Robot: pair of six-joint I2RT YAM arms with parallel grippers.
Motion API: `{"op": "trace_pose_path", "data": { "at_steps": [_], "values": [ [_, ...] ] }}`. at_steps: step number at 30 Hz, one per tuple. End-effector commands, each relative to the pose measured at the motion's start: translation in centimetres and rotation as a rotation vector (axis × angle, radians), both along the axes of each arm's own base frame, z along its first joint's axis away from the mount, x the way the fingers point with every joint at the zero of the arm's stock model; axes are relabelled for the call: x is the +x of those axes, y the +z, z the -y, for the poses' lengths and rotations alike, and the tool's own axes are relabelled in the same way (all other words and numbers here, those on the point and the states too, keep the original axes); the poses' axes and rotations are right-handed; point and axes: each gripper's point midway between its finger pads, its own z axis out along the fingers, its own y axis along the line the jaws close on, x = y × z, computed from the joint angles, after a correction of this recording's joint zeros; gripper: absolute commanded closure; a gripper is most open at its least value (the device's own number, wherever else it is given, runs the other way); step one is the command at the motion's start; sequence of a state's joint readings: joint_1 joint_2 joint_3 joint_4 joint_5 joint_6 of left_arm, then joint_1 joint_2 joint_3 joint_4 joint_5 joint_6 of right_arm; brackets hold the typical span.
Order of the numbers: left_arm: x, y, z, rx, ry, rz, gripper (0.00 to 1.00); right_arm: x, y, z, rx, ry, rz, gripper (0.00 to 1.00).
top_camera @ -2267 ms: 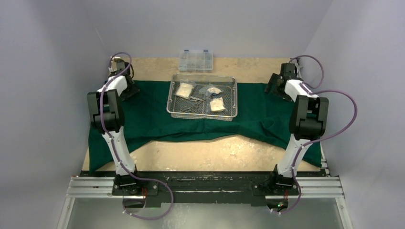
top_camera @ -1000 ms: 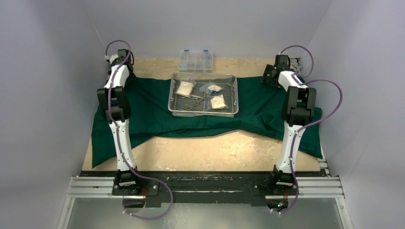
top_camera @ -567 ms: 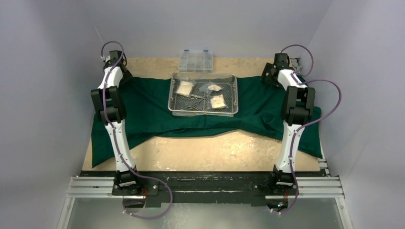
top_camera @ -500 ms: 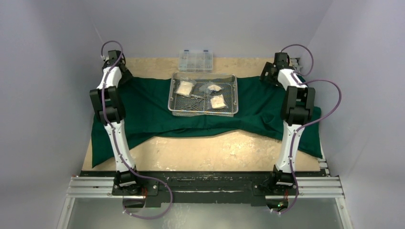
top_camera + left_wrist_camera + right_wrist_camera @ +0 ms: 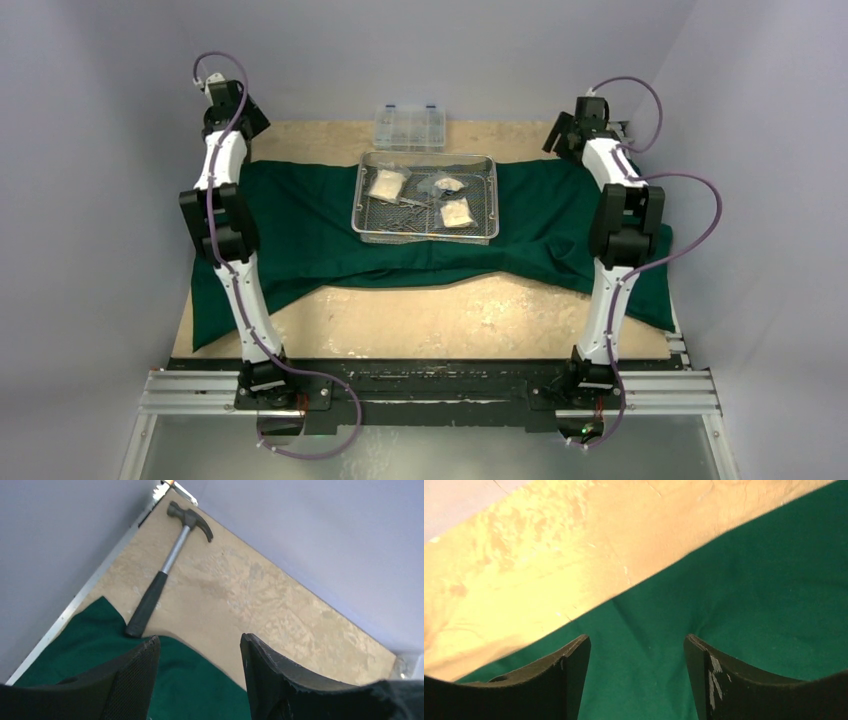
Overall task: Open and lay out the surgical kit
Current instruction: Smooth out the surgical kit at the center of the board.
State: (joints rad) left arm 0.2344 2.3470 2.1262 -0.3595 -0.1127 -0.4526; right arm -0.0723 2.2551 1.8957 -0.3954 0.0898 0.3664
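Observation:
The dark green cloth wrap (image 5: 310, 225) lies spread across the table under the steel wire-mesh tray (image 5: 425, 236). In the tray are packets of white gauze (image 5: 385, 187) and small steel instruments (image 5: 405, 208). My left gripper (image 5: 240, 122) hangs raised over the cloth's far left corner. In the left wrist view the left gripper (image 5: 199, 637) is open and empty above the cloth (image 5: 100, 645). My right gripper (image 5: 562, 135) hovers over the far right corner. The right wrist view shows the right gripper (image 5: 636, 637) open and empty above the cloth (image 5: 749, 590).
A clear plastic compartment box (image 5: 409, 126) stands behind the tray at the back wall. A small hammer (image 5: 165, 565) lies on the bare tabletop at the far left corner, its grip touching the cloth's edge. The enclosure walls stand close on both sides.
Both grippers have risen off the cloth's far corners toward the back wall. The right jaws have narrowed a little. The cloth and tray lie still.

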Motion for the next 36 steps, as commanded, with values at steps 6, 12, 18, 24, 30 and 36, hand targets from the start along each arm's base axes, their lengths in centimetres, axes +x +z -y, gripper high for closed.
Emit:
{"op": "trace_pose_path", "data": {
  "at_steps": [6,12,18,24,30,36],
  "values": [
    [3.3,-2.0,-4.5,0.032,0.161,0.096,0.39,2.0,7.3,-2.4,-0.015,0.125,0.229,0.21],
    [3.8,-5.9,-6.2,-0.001,0.216,0.091,0.37,1.9,8.5,-6.0,0.045,0.215,0.271,0.17],
    [3.6,-7.7,-6.4,0.003,0.196,0.072,0.31,1.0,8.9,-9.3,0.094,0.262,0.259,0.16],
    [3.8,-9.6,-4.5,-0.078,0.117,0.057,0.37,0.2,8.5,-9.5,0.099,0.248,0.240,0.17],
    [5.0,-8.5,-0.9,-0.218,0.006,0.130,0.48,-0.1,7.9,-9.8,0.109,0.250,0.224,0.18],
    [6.1,-8.4,3.7,-0.302,-0.109,0.162,0.48,-0.4,7.2,-10.2,0.119,0.249,0.209,0.18]
  ]
}}
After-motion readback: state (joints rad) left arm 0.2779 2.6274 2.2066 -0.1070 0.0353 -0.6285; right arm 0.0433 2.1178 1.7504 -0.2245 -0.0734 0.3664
